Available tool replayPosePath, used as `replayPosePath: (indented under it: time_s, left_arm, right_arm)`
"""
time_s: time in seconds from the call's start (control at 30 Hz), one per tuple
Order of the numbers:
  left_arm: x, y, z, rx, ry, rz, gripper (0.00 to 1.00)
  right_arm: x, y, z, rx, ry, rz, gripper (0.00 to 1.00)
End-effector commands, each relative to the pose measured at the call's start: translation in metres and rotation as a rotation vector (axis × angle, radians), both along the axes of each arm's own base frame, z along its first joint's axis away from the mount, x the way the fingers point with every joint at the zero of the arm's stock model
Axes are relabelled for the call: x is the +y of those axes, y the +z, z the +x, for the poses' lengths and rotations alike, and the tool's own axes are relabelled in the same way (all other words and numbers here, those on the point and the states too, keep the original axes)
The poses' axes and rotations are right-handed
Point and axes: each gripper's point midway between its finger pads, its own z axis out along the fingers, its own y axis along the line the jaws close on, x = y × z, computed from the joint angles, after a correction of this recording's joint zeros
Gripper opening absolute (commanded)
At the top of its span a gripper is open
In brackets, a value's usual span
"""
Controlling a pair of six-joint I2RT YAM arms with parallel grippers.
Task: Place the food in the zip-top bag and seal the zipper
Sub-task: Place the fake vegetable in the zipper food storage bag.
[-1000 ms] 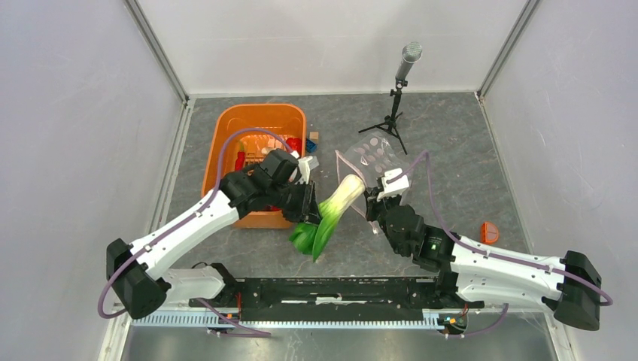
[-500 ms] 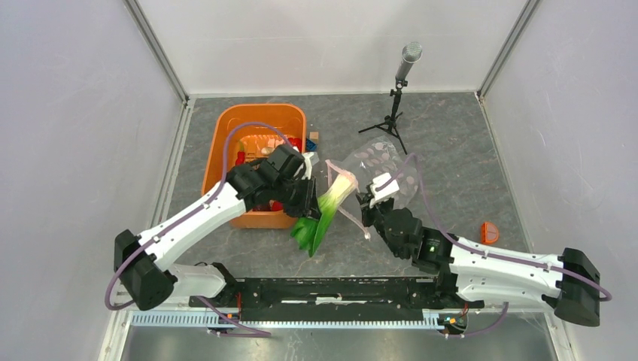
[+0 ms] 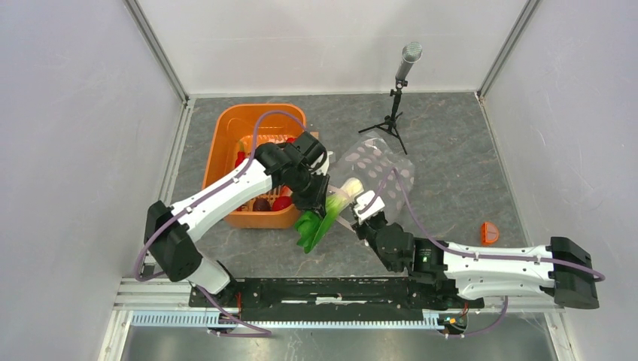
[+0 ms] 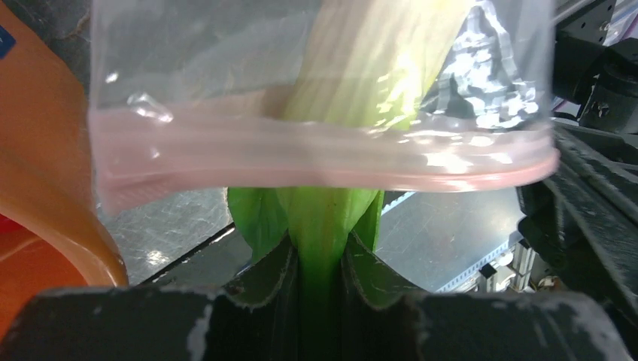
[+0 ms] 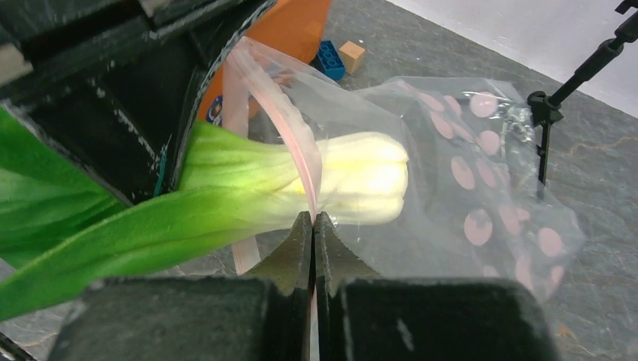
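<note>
- Just toward 3 o'clock of the orange plastic tub (image 3: 259, 107), the green leafy plastic toy vegetable with white stalk (image 3: 329, 207) is held aloft. Its stalk end is already past the mouth of the clear crinkly zip-top bag (image 5: 481, 165), and its leaves trail outside toward 7 o'clock.
- Clamped tight on the leaf bases is the left gripper (image 4: 317, 259). Pinched fully closed on the pale pink zipper strip (image 4: 323, 154) is the right gripper (image 5: 313, 224), propping the mouth open.
- Judging by looks, the vegetable is light, soft and smooth, so a grip low on the leaves suits it. The bag film is floppy and slippery, best held by its thicker strip.
</note>
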Motion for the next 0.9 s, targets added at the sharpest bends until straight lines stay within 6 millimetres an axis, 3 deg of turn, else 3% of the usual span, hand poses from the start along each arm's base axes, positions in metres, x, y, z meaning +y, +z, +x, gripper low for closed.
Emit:
replayPosePath:
  time_s: [0.0, 0.23, 0.33, 0.43, 0.57, 0.8, 0.87]
  left_arm:
    - [-0.006, 0.025, 0.005, -0.054, -0.100, -0.025, 0.03]
    - [-0.030, 0.025, 0.018, -0.049, -0.098, -0.085, 0.08]
    - [-0.039, 0.024, 0.023, -0.040, -0.102, -0.097, 0.14]
    - [-0.050, 0.035, 0.023, -0.023, -0.143, -0.138, 0.16]
    - [-0.058, 0.046, 0.020, -0.006, -0.189, -0.187, 0.27]
    - [-0.067, 0.041, 0.026, -0.022, -0.212, -0.212, 0.45]
    - [-0.066, 0.049, 0.028, -0.064, -0.221, -0.225, 0.57]
  right_arm:
    - [-0.001, 0.005, 0.001, -0.022, -0.027, 0.003, 0.00]
    - [0.003, 0.010, -0.009, 0.034, 0.016, 0.221, 0.00]
    - [0.017, 0.014, -0.017, 0.052, 0.100, 0.221, 0.00]
    - [0.019, 0.007, -0.018, 0.078, 0.101, 0.185, 0.00]
    - [0.015, 0.001, -0.019, 0.091, 0.088, 0.182, 0.00]
    - [0.008, 0.007, -0.020, 0.123, 0.083, 0.295, 0.00]
    - [0.011, 0.012, -0.020, 0.142, 0.113, 0.316, 0.00]
